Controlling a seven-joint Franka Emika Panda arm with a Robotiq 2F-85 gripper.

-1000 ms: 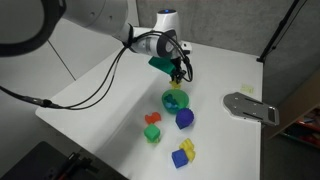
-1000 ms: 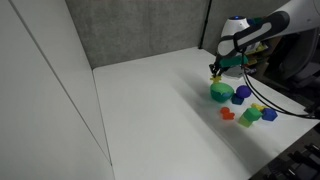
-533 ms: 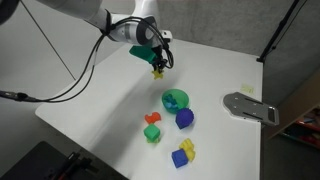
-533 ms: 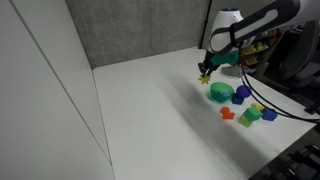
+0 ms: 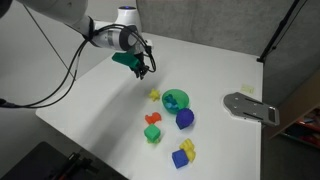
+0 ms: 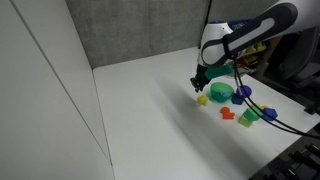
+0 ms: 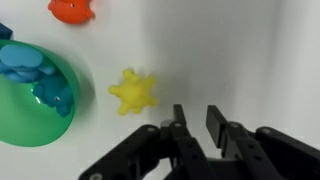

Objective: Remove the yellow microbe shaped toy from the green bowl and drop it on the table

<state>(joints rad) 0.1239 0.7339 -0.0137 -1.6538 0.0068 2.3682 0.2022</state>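
The yellow microbe shaped toy (image 5: 154, 95) lies on the white table (image 5: 100, 95), just beside the green bowl (image 5: 175, 100). It also shows in an exterior view (image 6: 203, 99) and in the wrist view (image 7: 132, 91), left of the jaws. The green bowl (image 7: 40, 115) holds a blue toy (image 7: 28, 62). My gripper (image 5: 141, 70) hangs above the table, away from the bowl, open and empty; it also shows in the wrist view (image 7: 198, 120) and in an exterior view (image 6: 198, 85).
An orange-red toy (image 7: 72, 9), a green block (image 5: 152, 127), a purple-blue block (image 5: 184, 119) and a yellow-and-blue piece (image 5: 183, 153) lie near the bowl. A grey metal plate (image 5: 250, 107) lies at the table's edge. Black cables hang from the arm.
The gripper moved away from the bowl carrying the yellow toy, then opened; the toy now lies on the table beside the bowl and the gripper has moved further away.
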